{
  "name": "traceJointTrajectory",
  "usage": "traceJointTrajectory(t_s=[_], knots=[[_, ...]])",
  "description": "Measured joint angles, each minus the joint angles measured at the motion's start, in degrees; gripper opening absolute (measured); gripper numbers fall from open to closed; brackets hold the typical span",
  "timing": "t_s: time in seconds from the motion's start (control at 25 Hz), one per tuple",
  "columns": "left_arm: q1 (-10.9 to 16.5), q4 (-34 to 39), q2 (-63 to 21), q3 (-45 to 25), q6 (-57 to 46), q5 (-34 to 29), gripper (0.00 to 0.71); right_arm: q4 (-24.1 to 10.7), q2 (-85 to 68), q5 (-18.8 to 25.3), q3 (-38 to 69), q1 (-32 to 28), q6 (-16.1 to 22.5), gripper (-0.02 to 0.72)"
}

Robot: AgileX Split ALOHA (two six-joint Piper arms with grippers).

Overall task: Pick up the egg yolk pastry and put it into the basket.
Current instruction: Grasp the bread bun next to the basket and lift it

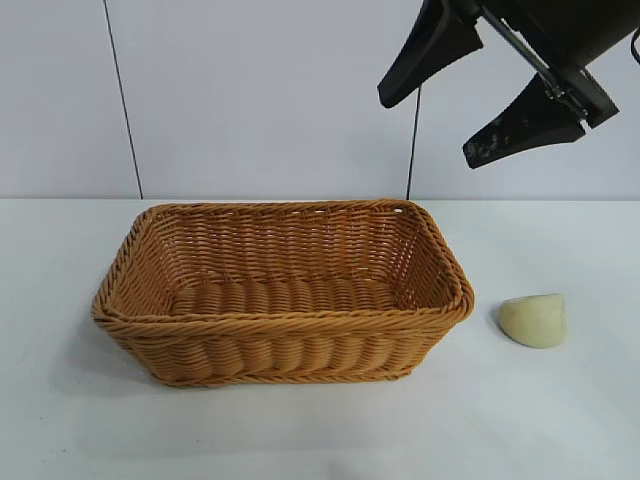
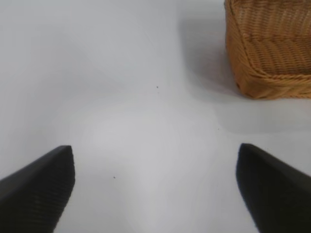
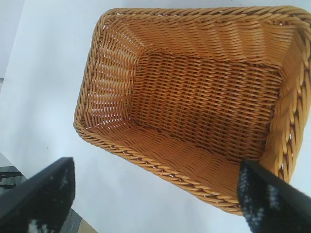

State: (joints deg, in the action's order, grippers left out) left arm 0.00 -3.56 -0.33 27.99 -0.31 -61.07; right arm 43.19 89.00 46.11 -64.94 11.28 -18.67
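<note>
The egg yolk pastry point(image 1: 534, 321), a small pale cream lump, lies on the white table just right of the basket point(image 1: 285, 315). The orange-brown wicker basket holds nothing; its inside fills the right wrist view, rim point(image 3: 146, 162), and one corner point(image 2: 269, 73) shows in the left wrist view. My right gripper point(image 1: 423, 125) hangs open high above the table, up and left of the pastry, over the basket's right end, nothing between its black fingers. The same right gripper point(image 3: 155, 189) looks down on the basket. My left gripper point(image 2: 155, 182) is open over bare table beside the basket.
A white table point(image 1: 560, 420) carries the basket and pastry. A pale wall with two thin dark vertical lines point(image 1: 122, 100) stands behind it. The table's edge and a darker floor point(image 3: 9, 172) show in the right wrist view.
</note>
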Motion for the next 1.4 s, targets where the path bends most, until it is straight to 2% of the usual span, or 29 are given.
traceJointTrajectory(t_s=[0.16,0.24,0.32,0.52,0.6,0.64,0.72,0.88,1.0,1.16,1.4], knots=[[0.0,0.0,0.0,0.0,0.3,0.0,0.695,-1.5,0.0,-0.1,0.0,0.0,0.1,0.624],[0.0,0.0,0.0,0.0,0.3,0.0,0.695,-4.3,0.0,-0.1,0.0,0.0,1.8,0.624],[0.0,0.0,0.0,0.0,0.3,0.0,0.695,-9.8,0.0,-0.1,0.0,0.0,4.6,0.624],[0.0,0.0,0.0,0.0,0.3,0.0,0.695,-30.2,0.0,0.4,0.0,0.0,18.0,0.624],[0.0,-0.1,0.0,0.0,0.3,0.0,0.695,-36.2,0.2,0.4,0.0,0.0,21.2,0.624],[0.0,-0.1,0.0,0.0,0.3,0.0,0.695,-37.6,0.4,0.4,0.0,-0.1,22.2,0.624],[0.0,-0.2,0.0,0.0,0.3,0.0,0.695,-38.8,1.6,0.4,0.0,-1.1,23.0,0.624],[0.0,-0.2,0.0,0.0,0.3,0.0,0.695,-38.7,4.3,-0.1,0.0,-4.8,23.4,0.624],[0.0,-0.2,0.0,0.0,0.3,0.0,0.695,-37.7,6.2,-1.0,-0.1,-7.8,22.8,0.624],[0.0,-0.2,0.0,0.0,0.3,0.0,0.695,-36.7,10.0,-1.8,0.0,-8.5,21.5,0.624],[0.0,-0.2,0.0,0.0,0.3,0.0,0.695,-34.8,18.3,-7.8,-0.1,-8.5,21.0,0.624]])
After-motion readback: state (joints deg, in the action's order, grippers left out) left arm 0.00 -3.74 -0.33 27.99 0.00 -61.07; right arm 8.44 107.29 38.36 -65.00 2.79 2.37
